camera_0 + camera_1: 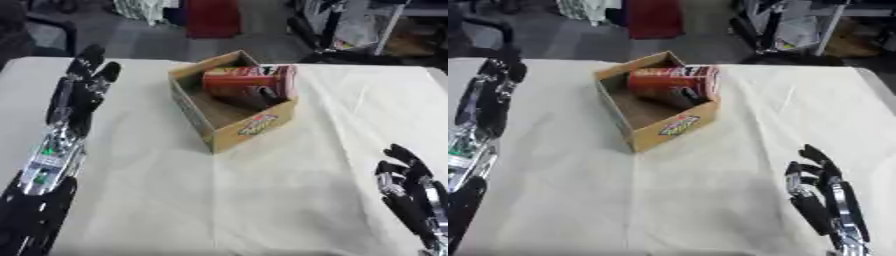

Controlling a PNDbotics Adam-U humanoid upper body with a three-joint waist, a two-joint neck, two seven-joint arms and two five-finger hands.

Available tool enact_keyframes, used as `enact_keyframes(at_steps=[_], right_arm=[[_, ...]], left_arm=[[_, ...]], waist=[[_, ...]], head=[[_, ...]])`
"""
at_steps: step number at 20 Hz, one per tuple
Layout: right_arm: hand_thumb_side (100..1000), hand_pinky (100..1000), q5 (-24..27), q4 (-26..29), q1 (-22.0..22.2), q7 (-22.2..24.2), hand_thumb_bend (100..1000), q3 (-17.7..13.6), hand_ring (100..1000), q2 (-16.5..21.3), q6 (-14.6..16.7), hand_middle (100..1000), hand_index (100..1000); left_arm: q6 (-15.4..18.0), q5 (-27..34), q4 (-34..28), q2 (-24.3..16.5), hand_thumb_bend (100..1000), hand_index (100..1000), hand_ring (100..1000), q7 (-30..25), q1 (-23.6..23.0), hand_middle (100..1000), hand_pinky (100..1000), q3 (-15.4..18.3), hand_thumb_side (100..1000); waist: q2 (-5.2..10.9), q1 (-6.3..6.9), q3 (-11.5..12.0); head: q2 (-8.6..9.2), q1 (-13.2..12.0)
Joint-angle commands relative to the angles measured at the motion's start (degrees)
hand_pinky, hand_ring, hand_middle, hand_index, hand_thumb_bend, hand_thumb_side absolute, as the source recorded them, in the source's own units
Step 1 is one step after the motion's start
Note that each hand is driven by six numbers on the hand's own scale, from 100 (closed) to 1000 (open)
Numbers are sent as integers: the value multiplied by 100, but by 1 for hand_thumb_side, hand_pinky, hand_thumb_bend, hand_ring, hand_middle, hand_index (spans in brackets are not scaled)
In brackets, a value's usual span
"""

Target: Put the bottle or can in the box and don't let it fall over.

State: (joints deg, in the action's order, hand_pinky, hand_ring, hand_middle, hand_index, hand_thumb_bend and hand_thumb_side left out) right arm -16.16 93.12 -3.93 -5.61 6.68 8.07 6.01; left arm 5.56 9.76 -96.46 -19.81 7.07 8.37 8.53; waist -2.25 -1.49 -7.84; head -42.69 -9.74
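- Two hands show, and we see neither touching anything.
- Our left hand (80,92) reaches along the table's (262,200) left side, fingers straight and released, well apart from the box (229,102).
- Our right hand (820,192) rests near the lower right corner, fingers up and relaxed.
- We find the red can (249,81) inside the cardboard box, lying tilted on its side across the far end, against the rim.

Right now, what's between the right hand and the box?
Only bare table cloth lies between the right hand and the cardboard box; right eye view shows it best.
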Motion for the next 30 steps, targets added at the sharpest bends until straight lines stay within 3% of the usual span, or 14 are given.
enact_keyframes(at_steps=[1,6,14,26,30], right_arm=[[562,690,-34,81,-20,-48,100,-62,773,116,-1,836,921],[563,690,-39,73,9,-55,100,-63,773,117,-2,835,921],[569,690,-38,66,78,-58,100,-59,773,131,-3,834,921],[556,690,-55,76,38,-67,100,-70,773,163,-8,833,920],[554,690,-55,93,42,-59,100,-68,773,189,-17,833,920]], left_arm=[[-83,-355,-578,189,688,922,991,288,-249,868,1000,351,541],[-287,-703,-772,597,668,916,984,576,-431,857,1000,577,540],[-355,-783,-757,703,655,915,983,625,-437,856,1000,628,542],[-380,-737,-769,797,639,914,983,530,-327,852,1000,533,543],[-376,-729,-783,808,636,914,982,489,-321,851,1000,503,543]], waist=[[33,17,25],[53,13,73],[71,14,241],[41,12,-10],[65,-13,62]], head=[[20,32],[4,28],[-55,11],[-117,72],[-121,52]])
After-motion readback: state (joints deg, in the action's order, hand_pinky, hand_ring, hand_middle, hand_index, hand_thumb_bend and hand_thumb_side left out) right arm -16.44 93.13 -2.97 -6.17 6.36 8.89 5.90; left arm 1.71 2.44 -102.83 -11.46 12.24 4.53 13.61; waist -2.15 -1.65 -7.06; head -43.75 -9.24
